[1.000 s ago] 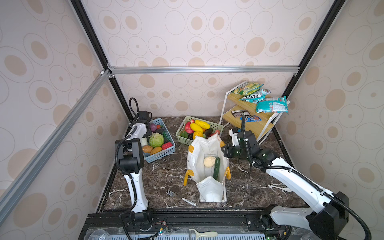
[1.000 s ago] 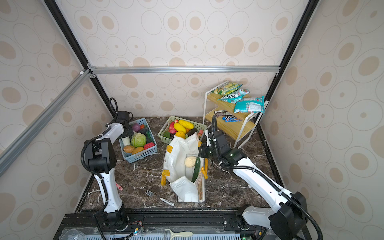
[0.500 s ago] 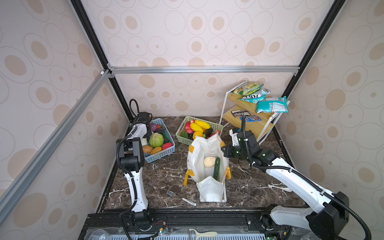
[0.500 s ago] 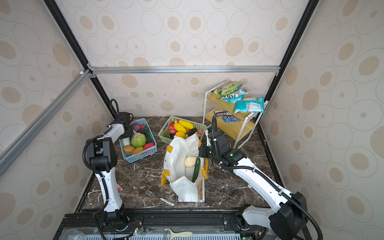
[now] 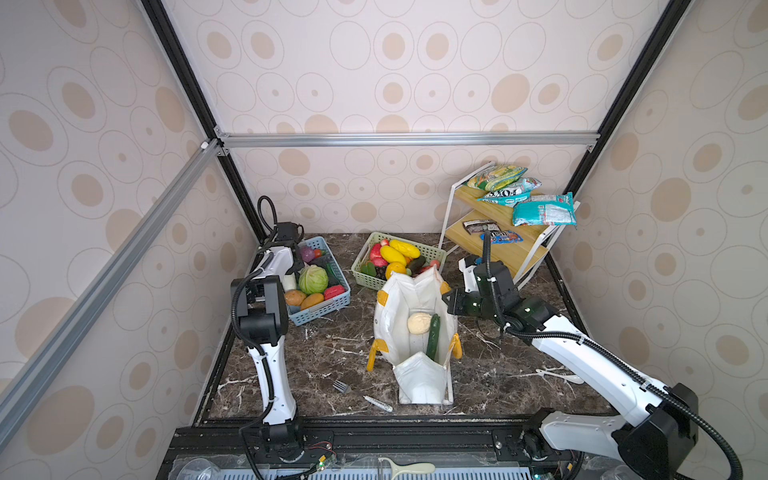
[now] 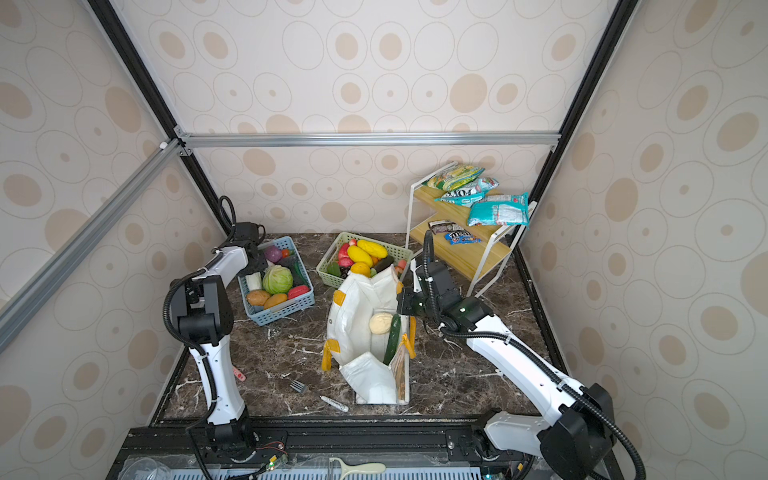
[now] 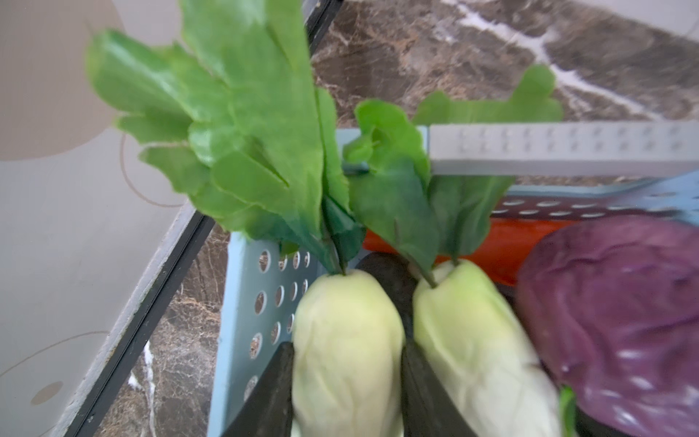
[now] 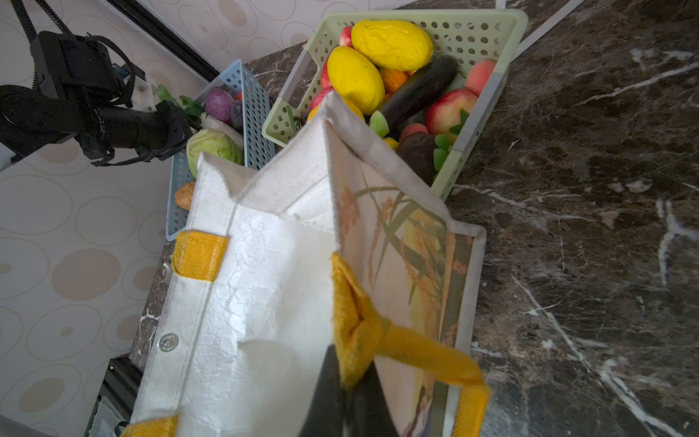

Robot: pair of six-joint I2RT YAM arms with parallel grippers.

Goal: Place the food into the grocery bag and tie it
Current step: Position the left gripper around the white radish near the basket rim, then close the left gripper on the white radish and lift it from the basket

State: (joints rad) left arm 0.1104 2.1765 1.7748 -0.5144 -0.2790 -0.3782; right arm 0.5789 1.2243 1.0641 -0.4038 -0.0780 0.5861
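The bag (image 5: 388, 316) stood in the middle, just in front of the green basket (image 5: 363, 276), its mouth open because my right pincer (image 8: 346, 378) was closed tight on its yellow handle (image 8: 416, 355). A ball (image 5: 419, 323) and a cucumber (image 5: 432, 338) lay inside. In the blue basket (image 5: 316, 313) my left pincer (image 7: 346, 344) gripped a pale radish (image 7: 346, 302), jaws partly apart at its width; the basket wall sat near one finger, a second radish (image 7: 469, 321) against the other, so straight up looked freest

Both top views look down from high — close wrist cameras share the blue basket (image 7: 236, 272).
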